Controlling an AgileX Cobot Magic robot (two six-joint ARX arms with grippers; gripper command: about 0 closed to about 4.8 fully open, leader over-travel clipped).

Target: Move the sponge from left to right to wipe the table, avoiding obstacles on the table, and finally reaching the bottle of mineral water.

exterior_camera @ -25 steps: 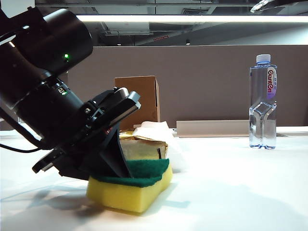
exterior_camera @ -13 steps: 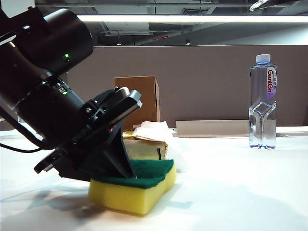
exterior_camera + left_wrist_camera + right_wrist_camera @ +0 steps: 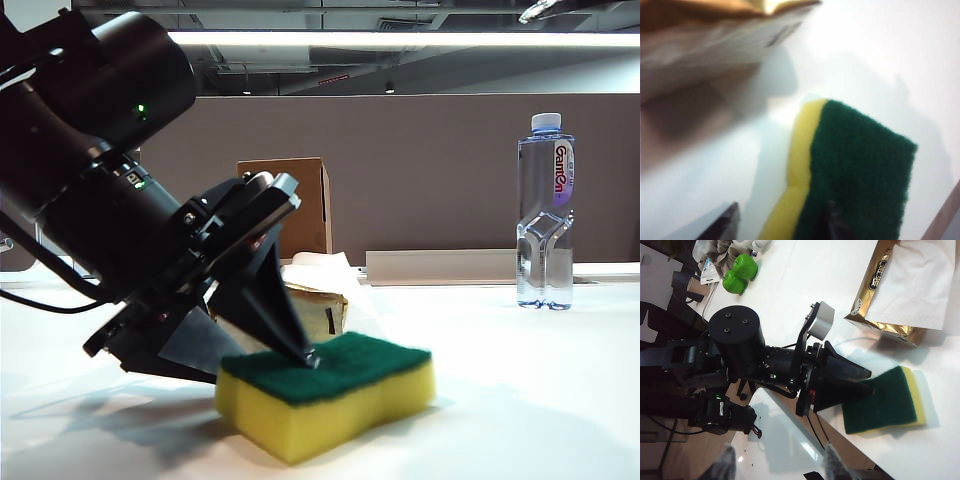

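Hazard entry: your left hand (image 3: 300, 352), jaws apart, only touches the sponge (image 3: 330, 392) lying on the bench (image 3: 520, 400) beside the tissue pack (image 3: 900, 290); right hand (image 3: 775, 465) parted above; expect snagging.

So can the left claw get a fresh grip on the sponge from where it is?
Probably yes: the left claw has its jaws spread at the sponge, one fingertip on the green top, nothing between them. The tissue pack sits clear behind.

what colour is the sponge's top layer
Dark green, over yellow foam; the sponge shows it best in the right wrist view.
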